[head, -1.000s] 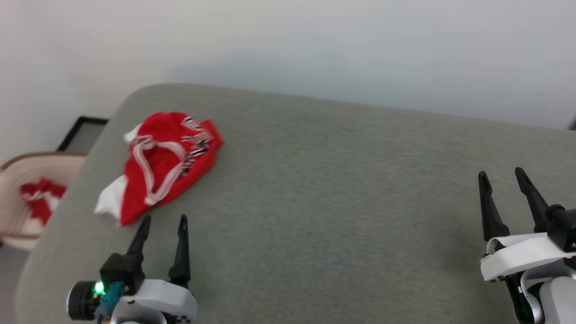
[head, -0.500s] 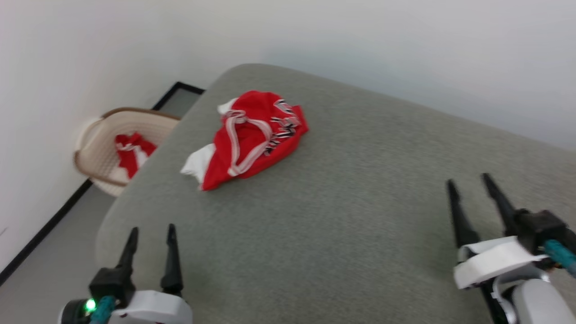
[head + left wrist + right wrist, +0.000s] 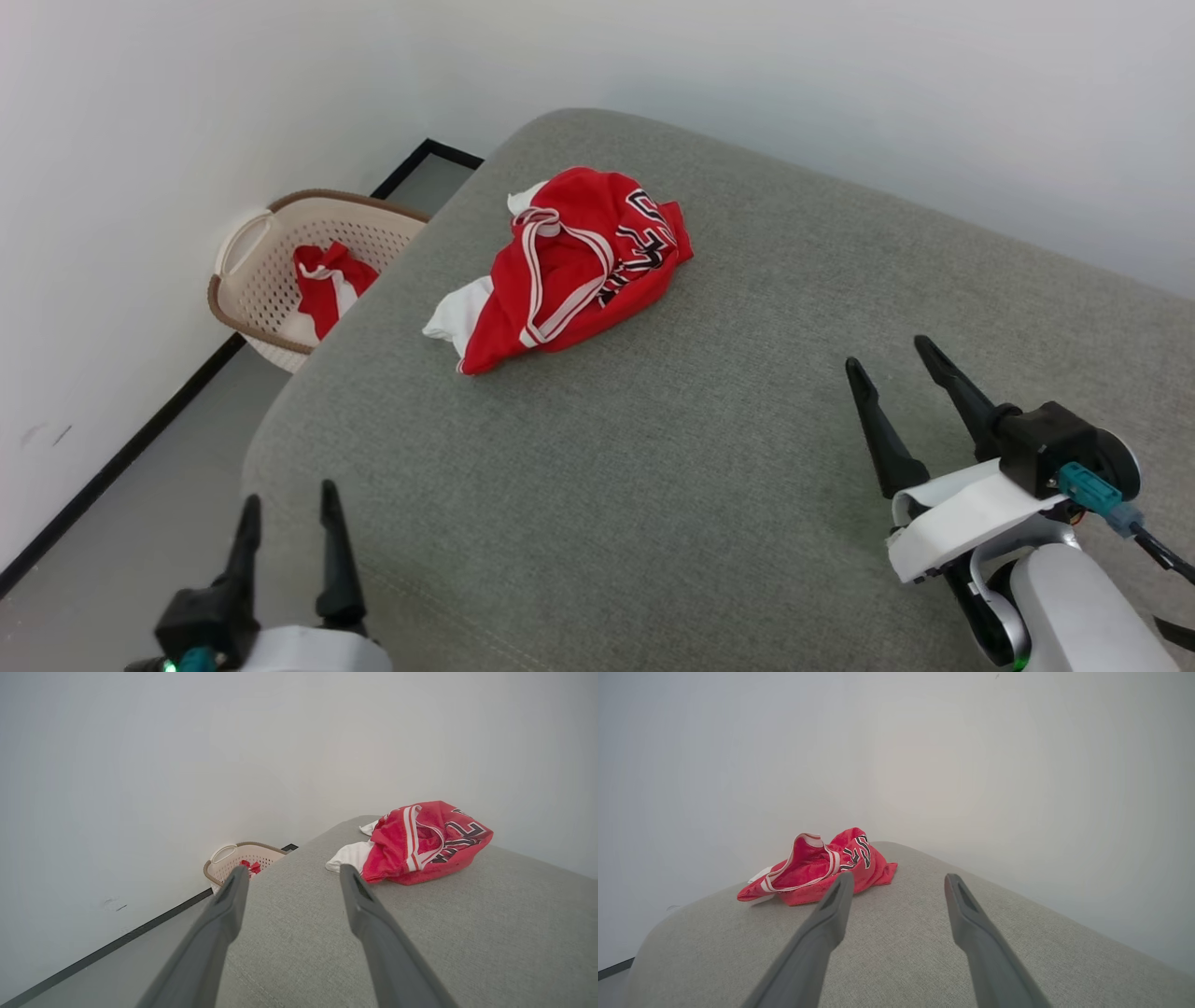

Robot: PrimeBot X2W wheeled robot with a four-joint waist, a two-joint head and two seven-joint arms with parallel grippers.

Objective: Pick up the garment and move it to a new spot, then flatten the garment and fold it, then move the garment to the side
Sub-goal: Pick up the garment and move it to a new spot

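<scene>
Garment (image 3: 579, 271) (image 3: 420, 844) (image 3: 817, 872), one, crumpled in a red heap near the far left corner of a grey upholstered surface (image 3: 700, 485). White sleeve poking out toward the left edge, striped trim looped on top, black-and-white lettering partly folded under. Lying free, touched by neither gripper. Plain grey fabric between it and both pairs of fingers.

Past the left edge, down on the floor (image 3: 149, 523) against the white wall (image 3: 747, 75): one beige basket (image 3: 266, 280) with a brown rim, holding one small red-and-white cloth bundle (image 3: 327, 285). Well apart from the garment, with the surface's edge between them. Black skirting strip (image 3: 121, 457) along the foot of the wall.

Left gripper (image 3: 288, 499) (image 3: 293, 870) held above the surface at the near left corner, fingers spread apart and gripping nothing. Right gripper (image 3: 887, 355) (image 3: 899, 877) at the near right above the surface, fingers likewise spread and empty, well apart from the garment. Two grippers, two dark fingers each.
</scene>
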